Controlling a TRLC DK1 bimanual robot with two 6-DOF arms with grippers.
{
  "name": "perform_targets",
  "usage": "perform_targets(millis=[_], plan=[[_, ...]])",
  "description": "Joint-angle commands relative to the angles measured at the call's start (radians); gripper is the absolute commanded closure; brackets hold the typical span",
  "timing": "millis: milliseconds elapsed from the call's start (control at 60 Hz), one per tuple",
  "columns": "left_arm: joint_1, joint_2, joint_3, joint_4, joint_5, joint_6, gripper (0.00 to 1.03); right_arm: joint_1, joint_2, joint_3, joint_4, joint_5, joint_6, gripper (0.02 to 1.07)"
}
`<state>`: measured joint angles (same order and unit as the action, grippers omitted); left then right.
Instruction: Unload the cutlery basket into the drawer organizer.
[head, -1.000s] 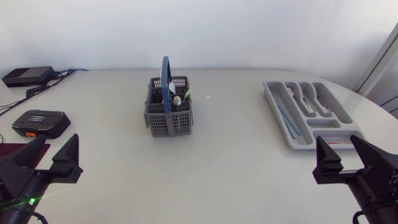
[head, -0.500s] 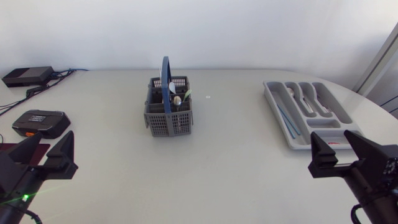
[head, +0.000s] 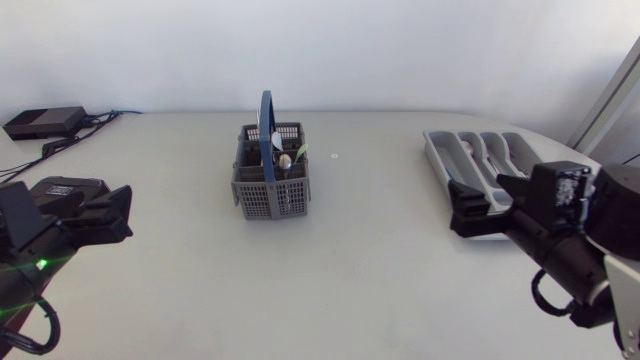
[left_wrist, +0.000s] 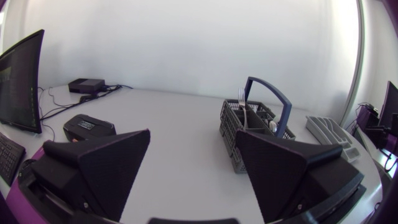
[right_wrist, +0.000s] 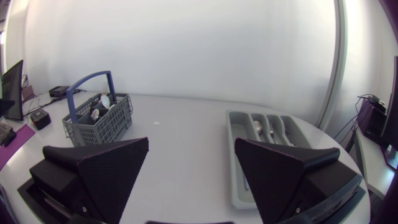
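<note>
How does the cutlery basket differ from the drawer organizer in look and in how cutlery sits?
The basket is dark grey and tall, with holed walls and a blue handle; the organizer is light grey, low and has no handle. The basket's cutlery stands upright; the organizer's cutlery lies flat. Both rest on the table.

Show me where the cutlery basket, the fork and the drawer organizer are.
cutlery basket (head: 270, 197), head view, its grey front wall.
fork (left_wrist: 241, 94), left wrist view, its tines.
drawer organizer (head: 433, 150), head view, the side wall nearest the basket.
</note>
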<state>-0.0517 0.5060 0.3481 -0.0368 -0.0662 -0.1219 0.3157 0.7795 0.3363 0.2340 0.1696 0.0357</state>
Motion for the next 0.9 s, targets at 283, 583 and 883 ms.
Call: perform_targets(millis=[283, 583, 883], plan=[[-0.086, 0.350, 0.203, -0.086, -0.066, -0.038, 0.09, 0.250, 0.368, 0.254, -0.093, 0.071, 0.006, 0.07], [-0.117, 0.577, 0.338, -0.158, -0.009, 0.148, 0.09, 0.355, 0.621, 0.497, -0.208, 0.051, -0.077, 0.07], [-0.129, 0.614, 0.308, -0.009, 0.009, 0.182, 0.09, 0.341, 0.873, 0.734, -0.211, -0.177, -0.094, 0.07]])
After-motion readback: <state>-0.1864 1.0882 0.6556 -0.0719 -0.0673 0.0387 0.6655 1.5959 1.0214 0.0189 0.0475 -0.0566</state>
